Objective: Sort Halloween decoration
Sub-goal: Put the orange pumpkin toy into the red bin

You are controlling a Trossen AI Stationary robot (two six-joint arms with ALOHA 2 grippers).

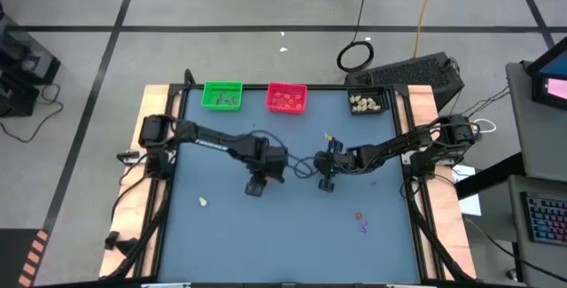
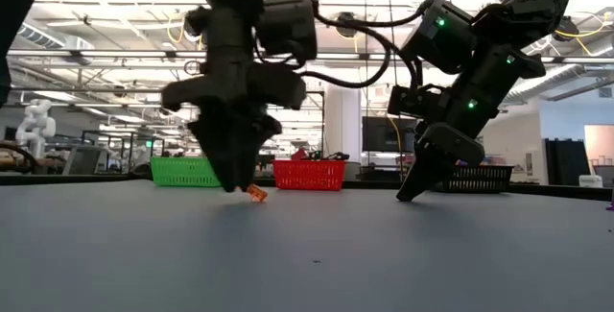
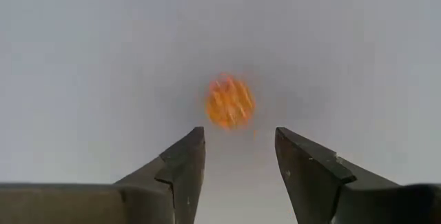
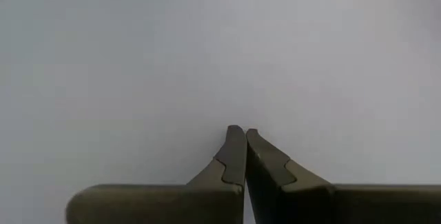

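Your left gripper (image 3: pixel 238 151) hangs low over the middle of the grey table (image 1: pixel 292 235) with its fingers (image 3: pixel 180 165) spread apart and nothing between them. Just ahead of the fingertips, in line with the gap, lies one orange-red trinket (image 3: pixel 230 102); in the low view the same trinket (image 2: pixel 255 193) rests on the tabletop right beside the tips of the left gripper (image 2: pixel 233 185), and whether it touches them cannot be told.

Your right gripper (image 4: pixel 240 138) sits just beside the left one, toward the right side of the table, tilted with its tips pointing down at the surface. Its fingers are pressed together and hold nothing; only bare table shows ahead of them. In the low view the right gripper (image 2: pixel 408 193) hovers very near the tabletop.

Other loose pieces lie well apart from both grippers: a cream-white trinket (image 1: pixel 203 202) on the left arm's side near the front, and an orange one (image 1: pixel 359 216) with purple ones (image 1: pixel 363 228) on the right arm's side.

Beyond the grippers, along the far edge, stand the green tray (image 1: pixel 221 96), the red tray (image 1: pixel 286 98) and the black tray (image 1: pixel 368 103), each with small pieces inside.
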